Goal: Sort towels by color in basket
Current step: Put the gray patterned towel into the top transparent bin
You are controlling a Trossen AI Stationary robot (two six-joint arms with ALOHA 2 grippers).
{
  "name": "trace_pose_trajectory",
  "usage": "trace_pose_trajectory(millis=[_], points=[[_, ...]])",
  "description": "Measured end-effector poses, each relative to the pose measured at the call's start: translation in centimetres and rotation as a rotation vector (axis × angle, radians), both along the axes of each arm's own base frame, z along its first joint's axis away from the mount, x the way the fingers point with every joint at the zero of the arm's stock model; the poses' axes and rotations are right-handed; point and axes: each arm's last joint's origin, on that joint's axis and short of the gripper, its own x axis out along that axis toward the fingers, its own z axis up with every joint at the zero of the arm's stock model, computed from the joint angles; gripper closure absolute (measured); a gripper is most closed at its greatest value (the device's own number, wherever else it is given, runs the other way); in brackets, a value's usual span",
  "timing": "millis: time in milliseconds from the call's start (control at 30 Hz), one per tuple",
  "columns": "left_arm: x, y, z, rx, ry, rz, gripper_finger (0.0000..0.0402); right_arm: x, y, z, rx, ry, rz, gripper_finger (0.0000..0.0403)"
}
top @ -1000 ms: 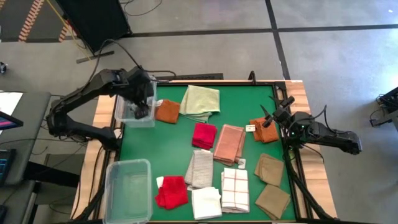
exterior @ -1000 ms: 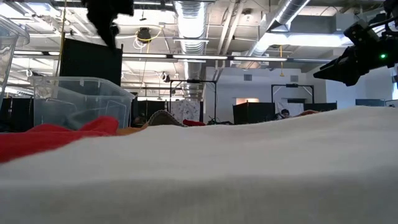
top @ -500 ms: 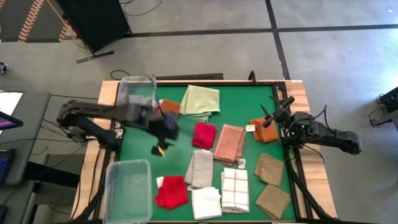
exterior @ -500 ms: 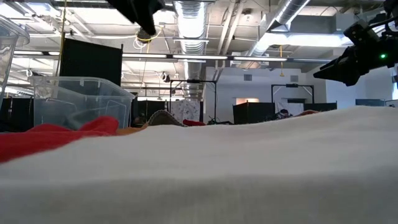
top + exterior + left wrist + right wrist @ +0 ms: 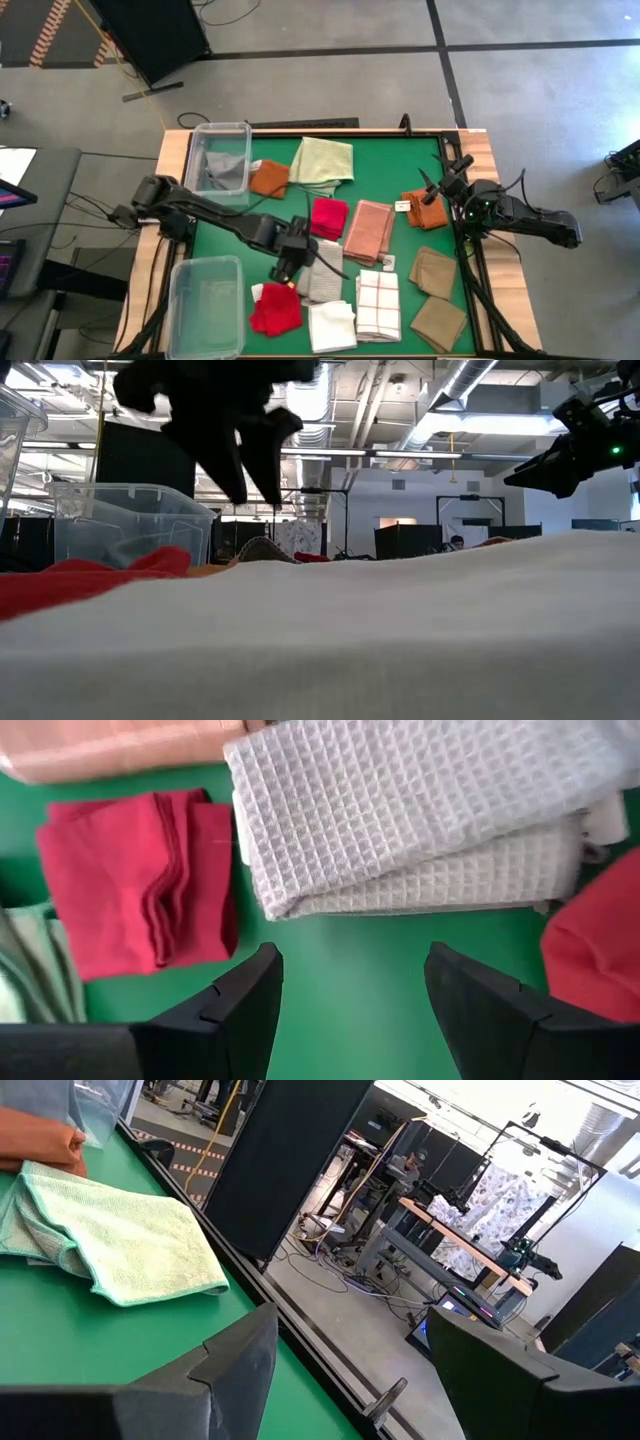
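Small folded towels lie spread on the green mat: rust-orange (image 5: 270,178), pale green (image 5: 323,163), red (image 5: 328,217), salmon (image 5: 368,230), grey waffle (image 5: 320,270), a second red (image 5: 275,308), white (image 5: 332,325), white-checked (image 5: 378,305) and two tan (image 5: 432,270). My left gripper (image 5: 286,268) hovers open over bare mat beside the grey towel's (image 5: 420,810) folded edge, with the red towel (image 5: 140,880) on its other side. My right gripper (image 5: 437,180) waits open at the table's right, above an orange towel (image 5: 425,208).
A clear bin (image 5: 222,160) at the far left corner holds a grey cloth (image 5: 230,172). A second clear bin (image 5: 207,305) stands at the near left corner. In the low view the white towel (image 5: 400,640) fills the foreground. Wooden edges frame the mat.
My left gripper has swung from above the far-left bin toward the table's middle and near edge, coming down beside the grey towel. The far bin now shows a grey cloth lying inside.
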Motion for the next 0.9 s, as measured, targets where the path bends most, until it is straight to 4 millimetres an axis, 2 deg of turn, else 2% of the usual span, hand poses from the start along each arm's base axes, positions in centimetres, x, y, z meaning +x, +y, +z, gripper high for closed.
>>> trace_pose_trajectory(millis=[500, 900], points=[[1.9, -1.6, -1.3, -0.064, -0.121, 0.025, 0.0168, 0.0, 0.0, 0.0, 0.001, 0.005, 0.000, 0.0117], [3.0, -2.5, -0.9, -0.117, -0.250, 0.053, 0.0168, 0.0, 0.0, -0.1, 0.003, 0.016, 0.000, 0.0117]])
